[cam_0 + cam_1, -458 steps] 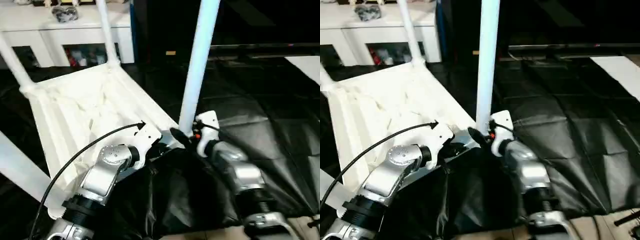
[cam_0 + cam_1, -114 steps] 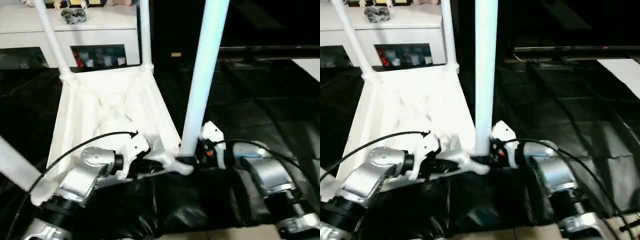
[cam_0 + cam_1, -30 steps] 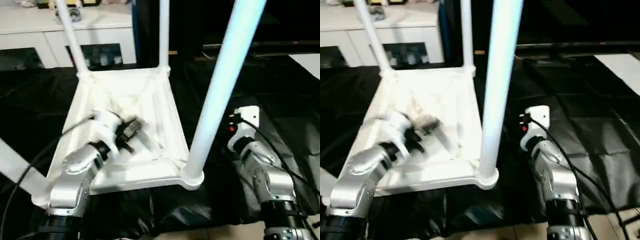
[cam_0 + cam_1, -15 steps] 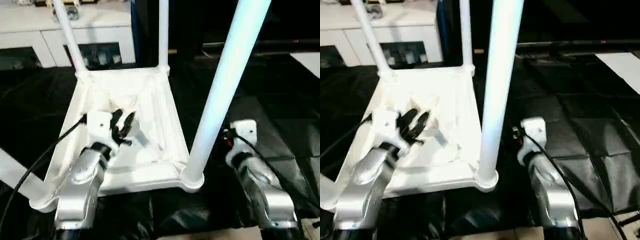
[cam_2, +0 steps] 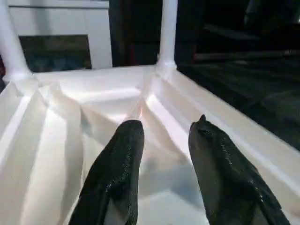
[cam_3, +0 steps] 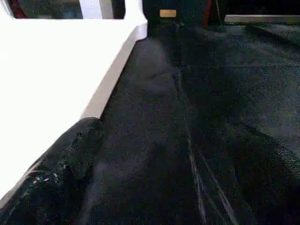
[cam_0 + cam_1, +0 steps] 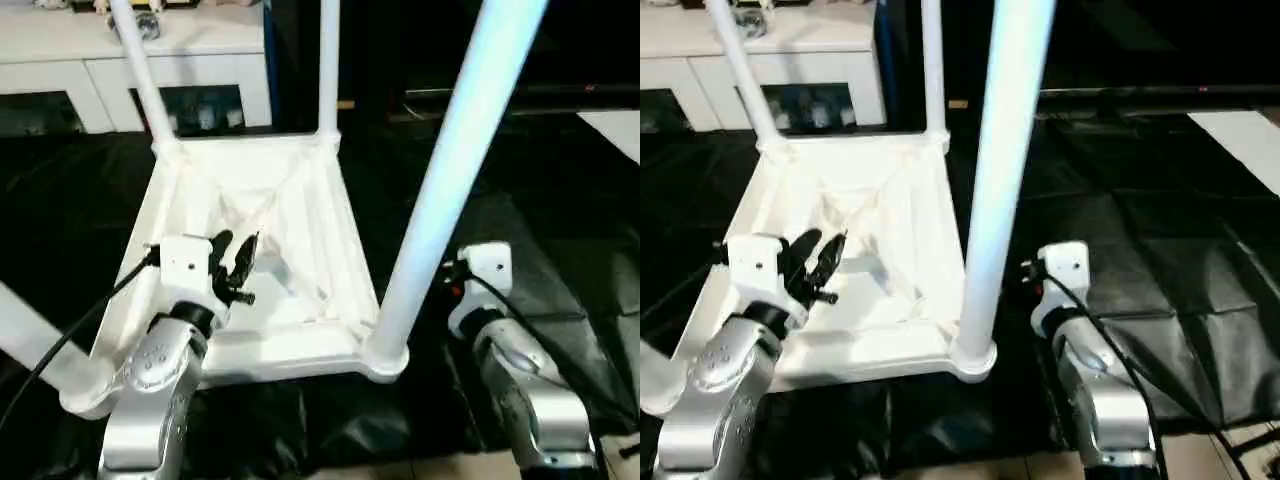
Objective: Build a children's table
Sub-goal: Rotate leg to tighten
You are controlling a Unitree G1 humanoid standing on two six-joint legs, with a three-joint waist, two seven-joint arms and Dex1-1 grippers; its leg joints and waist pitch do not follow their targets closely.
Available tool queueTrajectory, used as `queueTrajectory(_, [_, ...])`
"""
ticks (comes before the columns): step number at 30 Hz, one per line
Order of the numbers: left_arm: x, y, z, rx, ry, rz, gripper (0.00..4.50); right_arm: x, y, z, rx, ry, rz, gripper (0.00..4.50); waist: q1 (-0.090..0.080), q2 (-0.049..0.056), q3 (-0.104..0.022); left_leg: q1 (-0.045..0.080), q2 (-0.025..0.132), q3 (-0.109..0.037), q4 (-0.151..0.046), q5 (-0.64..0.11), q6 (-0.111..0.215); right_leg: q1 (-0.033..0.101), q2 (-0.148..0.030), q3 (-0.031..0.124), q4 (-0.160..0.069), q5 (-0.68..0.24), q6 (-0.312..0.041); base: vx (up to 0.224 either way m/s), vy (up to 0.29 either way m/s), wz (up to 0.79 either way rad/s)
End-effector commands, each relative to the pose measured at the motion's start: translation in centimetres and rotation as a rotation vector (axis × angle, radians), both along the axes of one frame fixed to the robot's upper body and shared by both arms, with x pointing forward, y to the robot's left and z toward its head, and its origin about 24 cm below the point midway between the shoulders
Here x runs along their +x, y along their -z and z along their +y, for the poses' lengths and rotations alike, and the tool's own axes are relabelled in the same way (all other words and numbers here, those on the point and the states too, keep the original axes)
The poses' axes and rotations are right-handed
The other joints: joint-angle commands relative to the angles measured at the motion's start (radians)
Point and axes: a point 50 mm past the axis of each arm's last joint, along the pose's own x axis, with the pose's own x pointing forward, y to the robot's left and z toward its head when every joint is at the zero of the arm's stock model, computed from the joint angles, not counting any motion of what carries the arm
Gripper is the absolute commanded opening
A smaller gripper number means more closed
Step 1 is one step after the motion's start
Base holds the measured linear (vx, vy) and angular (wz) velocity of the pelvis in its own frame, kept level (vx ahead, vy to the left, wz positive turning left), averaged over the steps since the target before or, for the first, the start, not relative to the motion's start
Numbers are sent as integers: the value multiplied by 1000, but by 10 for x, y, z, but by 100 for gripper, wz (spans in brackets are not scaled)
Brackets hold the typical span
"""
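Four-legged upturned children's table (image 7: pixel 300 200) on black sheeting (image 7: pixel 560 200), white cabinet (image 7: pixel 200 60) behind, both end effectors (image 7: pixel 235 262) released.

Both head views look forward and down from just above the silver forearms, a small step apart, sharing the upturned small white plastic children's table with ribbed underside (image 7: pixel 300 200) on black sheeting (image 7: pixel 1160 250). The left wrist view sits close over those ribs, looking along the left gripper (image 5: pixel 164 136) toward the white cabinet with glass doors (image 5: pixel 61 42). The right wrist view hangs low beside the table's edge, facing along the sheeting
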Motion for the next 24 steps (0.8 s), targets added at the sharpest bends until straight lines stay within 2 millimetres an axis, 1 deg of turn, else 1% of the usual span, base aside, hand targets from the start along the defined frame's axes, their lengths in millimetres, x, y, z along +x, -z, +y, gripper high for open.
queueTrajectory(1, [-4, 6, -5, 26, 10, 11, 188, -1, 0, -17, -6, 82, -3, 450, -4, -3, -79, 31, -4, -4, -36, 45, 282, 31, -7, -16, -92, 19, -252, -127, 30, 3])
queueTrajectory(2, [-6, 7, -6, 33, 16, 10, 188, -2, -1, -20, -7, 93, -2, 450, -7, 1, -66, 40, 4, -4, -45, -118, 243, 27, -13, -22, -112, -203, -222, -127, 30, 3])
queueTrajectory(3, [-7, 8, -9, 39, 23, 13, 188, -2, -1, -24, -11, 105, 1, 450, -27, 0, -41, 84, 16, -12, -50, -447, 118, 12, -11, -48, -137, -613, -105, -147, 37, -2])
queueTrajectory(4, [-11, 8, -11, 43, 36, 12, 188, -5, -1, -27, -10, 116, 4, 450, -55, 13, -10, 133, 26, -34, -61, -736, -16, -10, 20, -110, -175, -813, 50, -147, 29, -8])
queueTrajectory(5, [-15, 8, -12, 52, 45, 8, 188, -8, -1, -29, -4, 121, 6, 450, -56, 35, 8, 110, 54, -43, -130, -875, -64, 24, 45, -132, -122, -743, 64, -147, 29, -8])
queueTrajectory(6, [-18, 9, -14, 47, 56, 11, 188, -11, -1, -32, -3, 123, 7, 450, 13, 62, 18, -47, 51, 29, -259, -1012, -168, 192, 38, -135, 151, -361, -45, -57, 57, -18])
queueTrajectory(7, [-23, 11, -15, 30, 67, 16, 188, -15, 1, -36, -15, 124, 14, 450, 43, 44, 27, -61, 29, 76, -281, -1050, -189, 202, 50, -146, 175, -357, -52, -71, 10, -3])
queueTrajectory(8, [-23, 11, -15, 30, 67, 16, 188, -15, 1, -36, -15, 124, 14, 450, 79, 42, -15, -27, 53, 95, -239, -848, -166, 213, 17, -39, 193, -507, -34, -71, 10, -3])
queueTrajectory(9, [-28, 12, -16, 15, 80, 17, 188, -18, 3, -39, -22, 122, 22, 450, 2, -86, -48, 114, 23, 9, 60, -413, -128, 63, -119, 49, -34, -1019, 75, -58, -144, 8])
queueTrajectory(10, [-36, 14, -16, -15, 92, 25, 206, -23, 4, -43, -21, 111, 29, 450, 34, -39, 2, 123, -16, -45, 134, -198, -58, 2, -164, 105, -132, -1192, 57, 28, -69, -9])
queueTrajectory(11, [-43, 14, -14, -30, 79, 31, 217, -27, 4, -46, -18, 102, 34, 450, 32, -40, 12, -3, -65, -105, 132, -60, -5, 141, -122, 129, -94, -1083, 30, 28, -69, -9])
queueTrajectory(12, [-48, 15, -12, -37, 66, 33, 223, -29, 4, -48, -15, 96, 37, 450, 45, -28, 2, 28, -22, -107, 32, -122, -29, 135, -75, 101, -44, -773, -24, 0, 0, 0])
queueTrajectory(13, [-55, 17, -9, -46, 50, 45, 226, -30, 4, -49, -13, 71, 35, 450, 36, -31, -7, 74, -11, -96, 6, -173, -44, 116, -40, 77, -28, -632, -77, -99, 13, 47])
queueTrajectory(14, [-59, 19, -4, -30, 20, 51, 236, -30, 4, -50, -11, 49, 31, 450, 27, -25, -2, 113, 16, -88, -37, -259, -15, 103, -17, 63, -21, -461, -166, -99, 13, 47])
queueTrajectory(15, [-64, 22, 1, -20, -9, 59, 236, -30, 5, -51, 1, 24, 28, 450, 10, -1, -13, 114, 44, -94, -69, -312, -17, 119, -21, 58, -8, -343, -207, -130, 27, 36])
queueTrajectory(16, [-67, 24, 8, 1, -50, 69, 250, -29, 5, -49, 15, -5, 26, 450, 6, -6, -10, 103, 45, -90, -78, -334, -10, 128, -25, 54, -12, -315, -214, -56, 55, -2])
queueTrajectory(17, [-72, 25, 16, 11, -114, 64, 261, -30, 7, -48, 28, -55, 28, 450, 0, 7, -10, 93, 45, -91, -93, -350, -13, 142, -32, 47, -15, -300, -205, -56, 55, -2])
queueTrajectory(18, [-74, 25, 21, 13, -150, 58, 270, -31, 8, -47, 33, -86, 29, 450, -2, -1, -7, 99, 49, -87, -100, -380, -19, 140, -38, 46, -30, -306, -195, -8, 56, -7])
queueTrajectory(19, [-77, 25, 26, 19, -200, 54, 270, -33, 9, -46, 37, -126, 31, 450, -4, 0, -2, 99, 48, -85, -104, -396, -27, 139, -41, 47, -36, -323, -190, -24, 51, -1])
queueTrajectory(20, [-80, 24, 29, 8, -243, 42, 282, -36, 10, -45, 50, -169, 34, 450, -9, -14, 1, 104, 46, -79, -106, -436, -41, 138, -46, 51, -50, -373, -180, -24, 51, -1])
queueTrajectory(21, [-81, 23, 37, -4, -293, 31, 295, -38, 9, -40, 65, -225, 37, 450, -8, -16, -2, 99, 43, -78, -107, -414, -43, 144, -51, 53, -54, -382, -167, 0, 0, 0])
queueTrajectory(22, [-84, 24, 39, -17, -327, 26, 304, -41, 9, -37, 74, -277, 41, 450, -9, -15, -6, 98, 43, -77, -107, -395, -40, 146, -50, 54, -56, -361, -164, 0, 0, 0])
queueTrajectory(23, [-86, 25, 41, -31, -349, 24, 309, -44, 8, -33, 82, -319, 46, 450, -10, -18, -10, 91, 46, -79, -110, -345, -29, 153, -49, 51, -53, -295, -155, 0, 0, 0])
queueTrajectory(24, [-89, 26, 42, -42, -371, 27, 316, -48, 7, -29, 99, -373, 51, 450, -8, -19, -11, 93, 49, -80, -112, -328, -26, 149, -47, 50, -51, -240, -151, 0, 0, 0])
